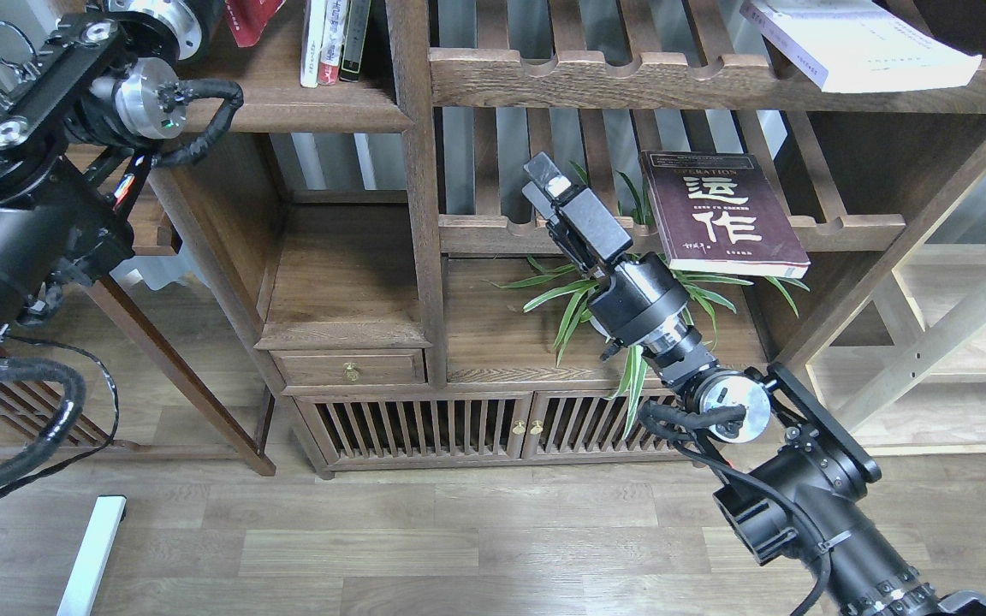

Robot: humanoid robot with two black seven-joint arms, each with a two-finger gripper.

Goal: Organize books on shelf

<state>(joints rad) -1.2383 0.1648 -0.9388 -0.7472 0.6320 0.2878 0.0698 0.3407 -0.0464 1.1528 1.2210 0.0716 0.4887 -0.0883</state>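
Maroon book (720, 211) lies on slatted rack (493, 233); shelf (288, 94) holds spines (335, 38).

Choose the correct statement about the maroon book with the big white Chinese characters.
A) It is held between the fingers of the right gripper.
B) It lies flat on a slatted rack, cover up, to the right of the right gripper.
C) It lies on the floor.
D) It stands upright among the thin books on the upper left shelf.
B: the maroon book rests cover up on the slatted rack, apart from the right gripper, which holds nothing.

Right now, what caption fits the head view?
Right gripper hovers beside maroon book with white characters on slatted rack.
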